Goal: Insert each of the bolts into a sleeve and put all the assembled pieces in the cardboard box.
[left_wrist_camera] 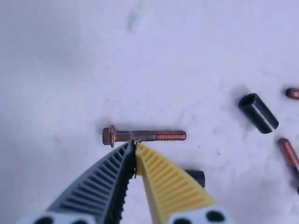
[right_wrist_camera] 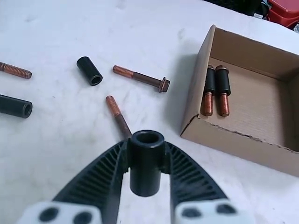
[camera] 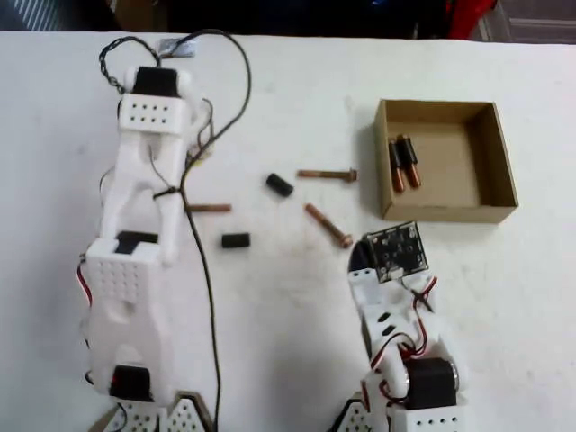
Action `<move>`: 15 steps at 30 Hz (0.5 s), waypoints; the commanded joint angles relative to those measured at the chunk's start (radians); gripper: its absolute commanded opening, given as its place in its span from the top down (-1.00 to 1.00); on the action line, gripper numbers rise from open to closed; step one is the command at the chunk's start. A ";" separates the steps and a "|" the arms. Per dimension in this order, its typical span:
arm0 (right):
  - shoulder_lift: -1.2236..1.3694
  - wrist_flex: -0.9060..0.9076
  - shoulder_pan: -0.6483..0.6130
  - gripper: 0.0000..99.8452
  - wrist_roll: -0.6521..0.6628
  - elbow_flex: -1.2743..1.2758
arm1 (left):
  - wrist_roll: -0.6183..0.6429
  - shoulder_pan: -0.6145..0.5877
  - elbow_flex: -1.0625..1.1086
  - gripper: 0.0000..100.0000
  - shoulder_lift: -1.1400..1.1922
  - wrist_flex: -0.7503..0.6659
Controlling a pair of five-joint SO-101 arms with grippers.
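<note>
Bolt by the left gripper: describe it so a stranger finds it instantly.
From the cardboard box, cross the white table to the left arm. A copper bolt lies right before the grey-and-yellow left gripper. The other two loose bolts lie nearer the box.

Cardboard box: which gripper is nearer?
Right. The right gripper, holding a sleeve, is beside the cardboard box; the left gripper is farther off, at a bolt.
</note>
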 commanded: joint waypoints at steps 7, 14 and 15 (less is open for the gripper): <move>-0.016 -0.002 -0.012 0.97 0.015 -0.005 | 0.434 -0.005 0.129 0.95 -0.025 0.008; -0.016 -0.002 -0.010 0.97 0.015 -0.005 | 0.674 -0.016 0.137 0.95 -0.021 0.008; -0.016 -0.002 -0.007 0.97 0.015 -0.005 | 0.726 -0.031 0.135 0.95 -0.021 0.008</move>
